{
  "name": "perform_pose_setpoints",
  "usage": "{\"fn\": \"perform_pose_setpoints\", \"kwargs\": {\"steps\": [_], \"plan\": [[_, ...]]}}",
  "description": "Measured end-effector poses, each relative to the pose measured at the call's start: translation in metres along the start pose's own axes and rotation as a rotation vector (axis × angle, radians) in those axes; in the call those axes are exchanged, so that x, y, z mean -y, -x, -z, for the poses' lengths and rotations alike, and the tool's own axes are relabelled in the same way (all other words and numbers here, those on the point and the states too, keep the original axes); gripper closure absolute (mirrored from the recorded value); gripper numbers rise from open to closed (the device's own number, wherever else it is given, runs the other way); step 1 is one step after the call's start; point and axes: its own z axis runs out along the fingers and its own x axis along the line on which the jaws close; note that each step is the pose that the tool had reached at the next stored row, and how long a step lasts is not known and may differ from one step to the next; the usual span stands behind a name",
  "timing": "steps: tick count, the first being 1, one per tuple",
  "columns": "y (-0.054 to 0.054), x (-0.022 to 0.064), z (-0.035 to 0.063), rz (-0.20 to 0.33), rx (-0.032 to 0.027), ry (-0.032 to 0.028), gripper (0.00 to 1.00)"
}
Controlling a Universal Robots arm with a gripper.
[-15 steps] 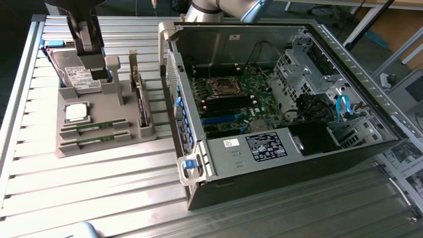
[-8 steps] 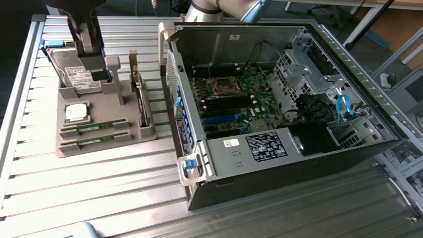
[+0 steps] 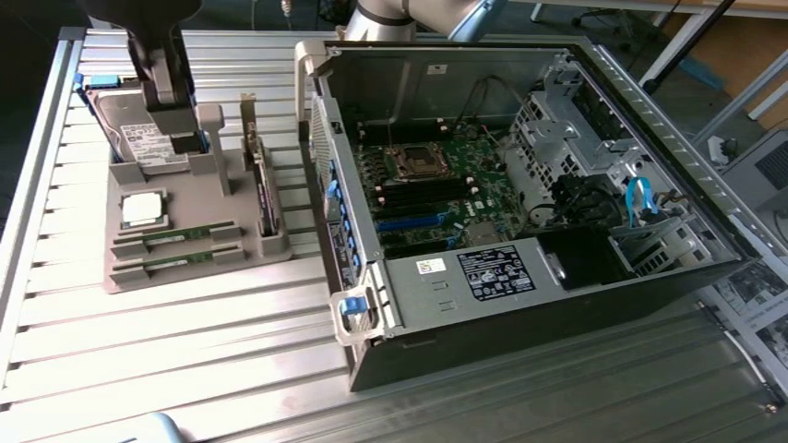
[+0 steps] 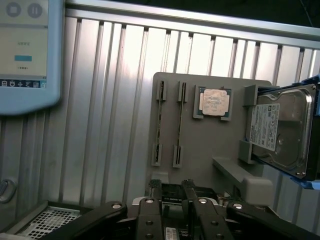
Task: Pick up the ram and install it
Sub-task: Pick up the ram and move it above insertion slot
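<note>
Reaching for the ram looks like the step in hand. Two identical green sticks stand on edge in slots at the near end of the grey holder (image 3: 124, 277) on the tabletop (image 3: 185, 351): the twin stick (image 3: 173, 262) in front, the ram (image 3: 173, 237) behind it, just beside the silver processor (image 3: 144, 209). Which is meant I cannot tell. A good pick, I judge, wants the hand squared along the stick, pads on its long flat faces, centred between the end slots, clear of its neighbour. Farther back, above the holder's hard drive (image 3: 148, 138) end, the hand (image 4: 171, 187) hangs with fingers partly open, holding and touching nothing, well apart from the ram
</note>
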Motion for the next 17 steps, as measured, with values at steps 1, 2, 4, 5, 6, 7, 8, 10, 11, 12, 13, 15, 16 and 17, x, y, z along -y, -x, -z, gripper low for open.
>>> {"fn": "perform_pose_setpoints", "kwargs": {"steps": [1,2,4,5,6,7,8,10,11,12,13,15,16,17], "plan": [[0.0,0.0,-0.0005,0.0,0.0,0.0,0.7],[0.0,0.0,-0.001,0.0,0.0001,-0.0001,0.7],[0.0,0.0,-0.0019,0.0,0.0,0.0,0.7],[0.0,0.0,-0.0023,0.0,0.0,0.0,0.7],[0.0,0.0,-0.0028,0.0,0.0,0.0001,0.7],[0.0,0.0,-0.0032,0.0,0.0,0.0,0.7],[0.0,0.0,-0.0037,0.0,0.0,-0.0001,0.7],[0.0,0.0,-0.0044,0.0,0.0,0.0,0.7],[0.0,0.0,-0.0049,0.0,0.0,0.0,0.7],[0.0,0.0,-0.0052,0.0,0.0,0.0,0.7],[0.0001,0.0,-0.0056,0.0,0.0,0.0,0.7],[0.0001,0.0,-0.0063,0.0,0.0,0.0,0.7],[0.0001,0.0,-0.0067,0.0,0.0,0.0,0.7],[0.0001,0.0,-0.0071,0.0,0.0,0.0,0.7]]}}
